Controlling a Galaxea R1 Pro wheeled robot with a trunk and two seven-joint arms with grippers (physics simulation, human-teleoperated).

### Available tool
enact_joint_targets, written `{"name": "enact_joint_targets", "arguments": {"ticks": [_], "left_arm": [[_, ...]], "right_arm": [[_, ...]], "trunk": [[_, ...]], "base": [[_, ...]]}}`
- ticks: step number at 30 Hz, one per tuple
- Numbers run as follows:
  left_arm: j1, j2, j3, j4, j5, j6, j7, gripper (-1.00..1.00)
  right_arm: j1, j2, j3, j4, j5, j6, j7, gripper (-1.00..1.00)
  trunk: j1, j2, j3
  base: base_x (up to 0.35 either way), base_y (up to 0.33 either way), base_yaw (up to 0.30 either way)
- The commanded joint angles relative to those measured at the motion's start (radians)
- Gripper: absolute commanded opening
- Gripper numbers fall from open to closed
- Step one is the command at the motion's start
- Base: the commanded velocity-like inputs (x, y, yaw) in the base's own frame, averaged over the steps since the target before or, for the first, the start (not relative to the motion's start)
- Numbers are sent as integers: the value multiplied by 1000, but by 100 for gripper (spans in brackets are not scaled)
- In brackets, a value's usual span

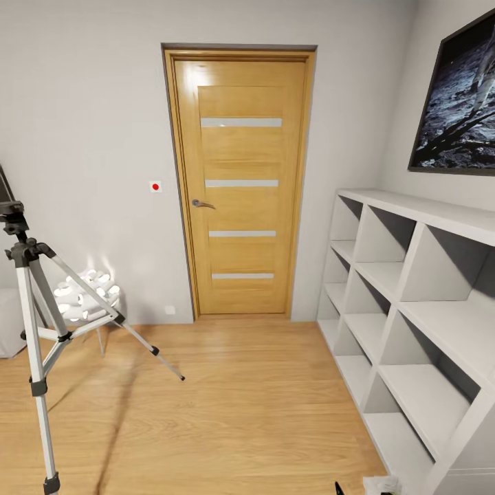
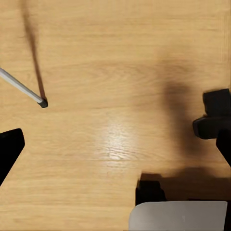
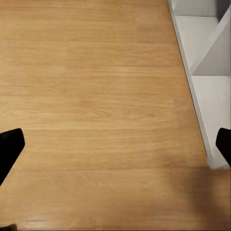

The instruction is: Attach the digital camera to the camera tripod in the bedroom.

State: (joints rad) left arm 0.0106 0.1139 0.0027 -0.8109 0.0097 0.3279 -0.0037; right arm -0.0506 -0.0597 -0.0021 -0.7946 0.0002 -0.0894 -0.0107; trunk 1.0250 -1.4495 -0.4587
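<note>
At the left edge of the head view stands the camera tripod (image 1: pixel 34 323), silver legs splayed on the light wood floor (image 1: pixel 240 405), its black head near the frame's upper left; a white lamp-like ornament (image 1: pixel 86 294) sits behind it. In the centre is the closed wooden door (image 1: pixel 240 182), and along the right run the white cube shelves (image 1: pixel 412 309). The digital camera cannot be made out, so where it lies is unknown.

The likely risk: with one tripod leg tip (image 2: pixel 43 103) reaching across the floor close below the left arm, a careless base turn could clip it and topple the tripod.

The left gripper (image 2: pixel 115 144) hangs over bare floor, fingertips spread wide at the frame edges, holding nothing. The right gripper (image 3: pixel 115 144) is likewise wide and empty — floor and shelf edge beneath.
</note>
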Motion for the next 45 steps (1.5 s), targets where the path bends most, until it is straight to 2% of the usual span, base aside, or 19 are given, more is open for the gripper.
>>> {"name": "enact_joint_targets", "arguments": {"ticks": [1, 8, 16, 35, 45], "left_arm": [[0, 0, 0, -5, 1, 11, 0, 100], [0, -8, 2, 0, 1, -20, 0, 100], [0, -6, 4, 3, 1, -42, 3, 100], [0, -10, -2, 1, 1, -42, 1, 100], [0, -6, -1, 1, 1, -44, -2, 100]], "right_arm": [[-17, 0, 0, -10, -1, 19, -1, 100], [-42, 1, 3, -1, -1, 55, 1, 100], [-45, 1, 4, 43, 0, 34, 1, 100], [-46, 0, 5, 60, 1, 5, 2, 100], [-46, 0, 5, 64, 1, 4, 2, 100]], "trunk": [[0, -1, -1], [0, -1, -1], [0, -1, -1], [0, -1, -1], [38, -71, -32]], "base": [[0, 0, 0], [0, 0, 0], [0, 0, 0], [0, 0, 0], [0, 0, 0]]}}
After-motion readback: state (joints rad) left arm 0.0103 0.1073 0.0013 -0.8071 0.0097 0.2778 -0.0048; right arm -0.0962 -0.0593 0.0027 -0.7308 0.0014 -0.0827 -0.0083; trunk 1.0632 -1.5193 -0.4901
